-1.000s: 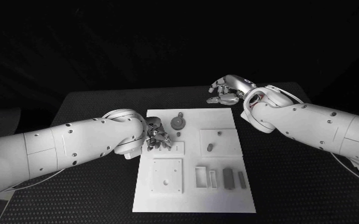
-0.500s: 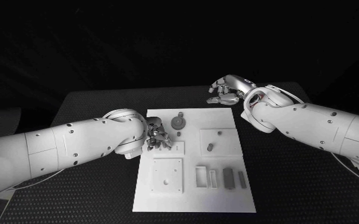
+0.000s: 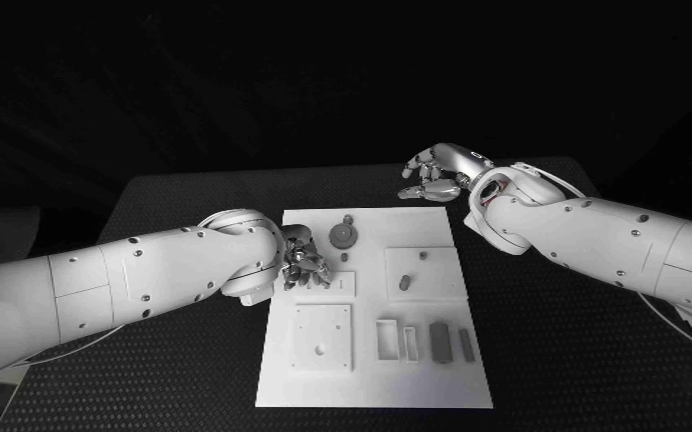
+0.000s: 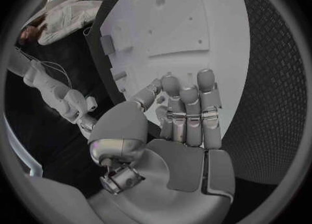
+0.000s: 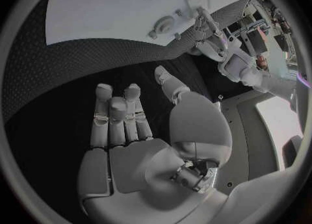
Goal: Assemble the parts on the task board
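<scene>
Hovering over the flat white rectangular task board's (image 3: 433, 227) left edge, the left hand (image 3: 302, 261) curls closed, most likely holding something (small grey parts (image 3: 440, 342) lie nearer). The right hand (image 3: 441, 174), fingers apart, hangs beyond its far corner.

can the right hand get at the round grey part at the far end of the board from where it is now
Probably yes. The right hand hovers open over the black table beyond the task board's far corner, holding nothing, and nothing lies between it and the round part. The left hand is beside that part, though.
</scene>
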Controlling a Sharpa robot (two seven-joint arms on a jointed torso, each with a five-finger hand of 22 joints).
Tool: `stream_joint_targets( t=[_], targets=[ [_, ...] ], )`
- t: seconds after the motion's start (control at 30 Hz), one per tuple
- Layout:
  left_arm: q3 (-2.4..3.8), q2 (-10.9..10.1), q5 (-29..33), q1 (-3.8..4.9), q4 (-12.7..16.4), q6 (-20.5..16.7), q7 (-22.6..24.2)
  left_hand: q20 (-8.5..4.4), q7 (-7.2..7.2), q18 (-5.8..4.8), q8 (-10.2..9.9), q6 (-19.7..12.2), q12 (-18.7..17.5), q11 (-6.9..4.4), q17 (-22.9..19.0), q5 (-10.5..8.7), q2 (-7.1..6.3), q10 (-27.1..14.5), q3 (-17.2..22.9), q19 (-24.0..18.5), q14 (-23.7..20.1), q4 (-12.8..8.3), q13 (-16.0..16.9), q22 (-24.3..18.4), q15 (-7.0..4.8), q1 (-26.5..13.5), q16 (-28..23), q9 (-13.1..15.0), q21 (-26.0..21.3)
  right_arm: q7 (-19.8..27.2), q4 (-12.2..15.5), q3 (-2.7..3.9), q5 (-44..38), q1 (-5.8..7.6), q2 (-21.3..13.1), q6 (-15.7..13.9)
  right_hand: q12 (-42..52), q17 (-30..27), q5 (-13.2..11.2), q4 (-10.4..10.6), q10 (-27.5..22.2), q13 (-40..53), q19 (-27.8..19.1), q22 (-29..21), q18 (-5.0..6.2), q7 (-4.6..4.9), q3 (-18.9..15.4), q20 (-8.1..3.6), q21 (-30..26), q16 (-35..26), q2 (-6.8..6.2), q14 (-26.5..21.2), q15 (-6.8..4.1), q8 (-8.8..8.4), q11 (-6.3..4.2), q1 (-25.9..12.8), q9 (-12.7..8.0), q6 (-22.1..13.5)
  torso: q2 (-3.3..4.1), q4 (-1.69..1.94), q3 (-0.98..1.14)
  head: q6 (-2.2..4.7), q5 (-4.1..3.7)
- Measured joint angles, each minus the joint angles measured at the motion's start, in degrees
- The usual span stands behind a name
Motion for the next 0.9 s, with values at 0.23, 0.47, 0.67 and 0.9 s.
stream_joint_targets(
  t=[0.23,0.47,0.67,0.9],
  targets=[
    [-0.01,0.0,0.0,0.00,0.0,0.2,0.0,0.01,-0.01,0.00,0.0,0.0,0.0,0.00,-0.2,-0.10,0.00,0.0,0.1,0.0,-0.1,-0.1,0.0,0.0,-0.11,0.0,0.2,0.0,0.0,0.0,0.0,0.00,0.0,0.00,0.1,0.1,0.0,0.0,0.0,0.0,0.0,0.0,0.0,0.0,-0.01,0.00,0.0,0.00,0.0,0.0,0.00,0.0,0.01,0.00,0.00,0.0,0.0,0.0,0.00,-0.04,0.00,0.06,0.08],
    [-0.01,-0.1,0.1,-0.01,0.0,0.2,0.0,0.02,-0.01,0.00,-0.3,0.0,0.2,-0.14,-0.5,-0.19,-0.01,-0.1,0.3,0.0,-0.1,-0.3,0.0,0.0,-0.12,0.0,0.6,0.1,0.0,0.0,-0.1,0.00,0.0,0.00,0.1,0.2,0.0,0.0,0.0,0.0,0.0,0.0,0.0,0.0,0.00,-0.01,0.0,0.00,0.0,0.0,0.00,-0.1,0.06,0.00,0.00,0.0,0.0,0.0,0.00,-0.02,-0.04,0.10,-0.01],
    [-0.01,0.0,0.5,-0.01,-0.1,0.3,0.0,0.10,-0.01,0.00,-0.5,0.0,0.4,-0.15,-1.1,0.45,0.01,-0.2,0.7,-0.1,-0.1,-0.7,-0.2,0.0,-0.12,0.0,1.1,0.3,0.0,0.0,-0.1,0.00,0.0,0.00,0.1,0.3,0.0,0.0,0.0,0.0,0.0,0.0,0.0,0.0,0.00,-0.01,0.0,0.00,0.0,0.0,0.00,-0.1,0.07,0.00,0.00,0.0,0.0,0.0,0.00,0.00,-0.04,0.07,-0.02],
    [-0.01,0.0,1.1,-0.01,-0.3,0.6,0.0,-0.02,-0.01,0.00,-0.8,0.0,1.0,-0.16,-2.2,1.92,0.07,-0.2,1.1,0.0,-0.1,-0.6,-0.5,0.0,-0.12,0.1,2.2,0.7,0.0,0.0,-0.1,0.00,0.0,0.00,0.2,0.4,0.0,0.0,0.0,0.0,0.0,0.0,0.0,0.0,0.00,-0.01,0.0,0.03,0.0,0.0,0.24,-0.1,0.07,0.00,0.00,-0.2,0.0,0.0,0.00,-0.06,0.00,-0.04,0.23]
  ],
)
